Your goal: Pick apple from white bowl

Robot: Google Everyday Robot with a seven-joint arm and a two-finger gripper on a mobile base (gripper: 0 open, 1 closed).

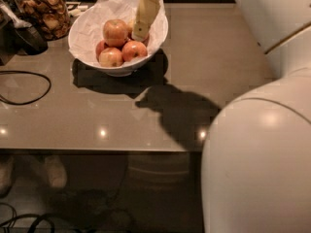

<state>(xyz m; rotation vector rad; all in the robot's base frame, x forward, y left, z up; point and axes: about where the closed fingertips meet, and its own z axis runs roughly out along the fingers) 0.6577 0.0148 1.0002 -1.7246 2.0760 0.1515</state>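
The gripper (pixel 141 33) is a pale cream tool that reaches down from the top edge of the view into the white bowl (pixel 77 48). Its tip sits among the fruit. Whether it is open, closed or holding anything cannot be told from this view.

The apple (pixel 134 50), round and orange-red, lies in the bowl just below the gripper's tip, near the bowl's front right side. It looks close to the tip, perhaps touching it, but this is unclear.

Four more apples show in the bowl. A larger apple (pixel 115 31) rests on top, just left of the gripper, which partly hides another. A front apple (pixel 111 57) lies beside the task apple, and a darker apple (pixel 100 47) is partly hidden behind it. Crumpled white paper (pixel 110 2) lines the bowl and rises above its rim at the back.

The bowl stands on a glossy grey-brown table (pixel 218 57), near its far left corner. A glass jar (pixel 46 8) of brown snacks stands to the bowl's left, apart from it. A black cable (pixel 46 81) loops on the table at the left edge. The robot's white body (pixel 257 159) fills the lower right.
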